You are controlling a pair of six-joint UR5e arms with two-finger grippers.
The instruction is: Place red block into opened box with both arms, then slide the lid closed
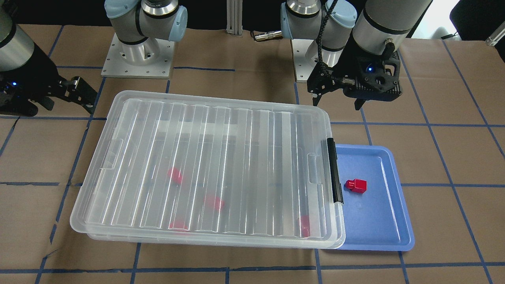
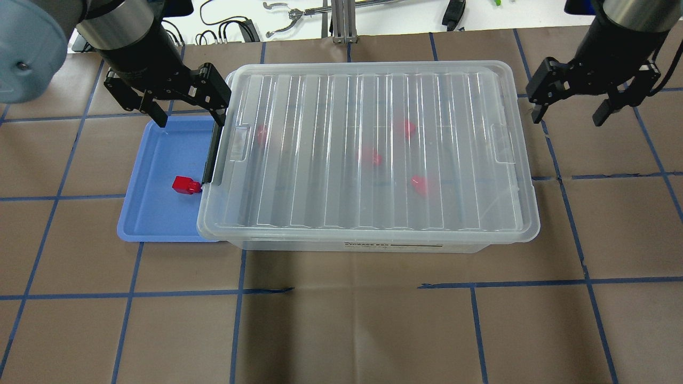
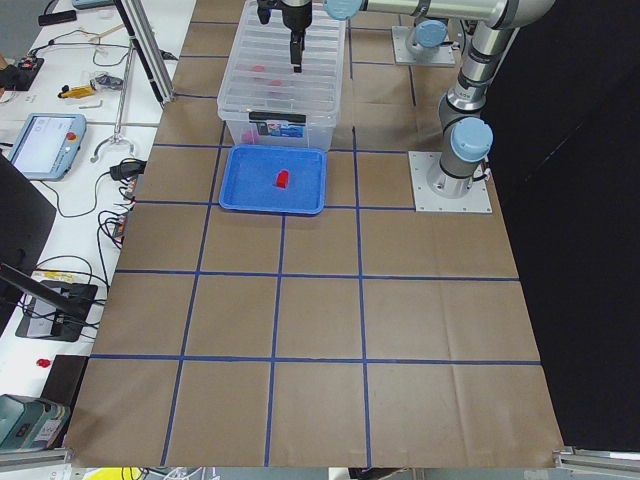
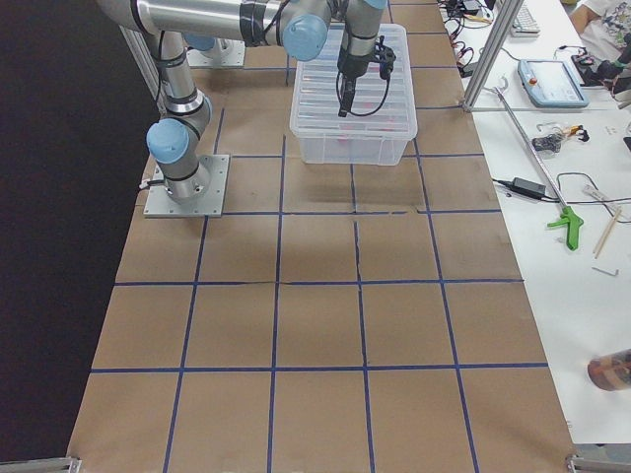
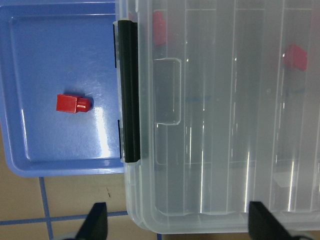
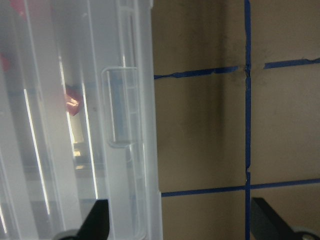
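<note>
**Item 1.** Small plastic red block (image 2: pixel 184 184), a cube body with a narrower stub. It lies loose in a shallow blue plastic tray (image 2: pixel 155 213), on the side nearest the box and apart from both pincers. It is not yet in the box.

**Item 2.** Large shallow clear plastic box (image 2: pixel 373 246), standing on the brown paper-covered surface (image 2: pixel 341 330). The end carrying its black clip bar (image 2: pixel 209 160) overhangs the tray's edge. Four blurred red shapes (image 2: pixel 370 156) show through the plastic, probably blocks of the same kind.

**Item 3.** Flat ribbed clear plastic lid (image 2: pixel 320 208), resting on the box slightly askew and covering nearly the whole opening. As it lies there is no gap to drop a block through, so it would likely need sliding aside first.

**Item 4.** Left pincer (image 2: pixel 188 114), fingers spread apart and empty. It hangs above the tray's far edge beside the clip-bar end. It is likely stationed there because both the red block and that end of the lid are within reach.

**Item 5.** Right pincer (image 2: pixel 568 114), fingers spread apart and empty. It is poised off the opposite short end of the box, apparently to work the lid's other tab.
</note>
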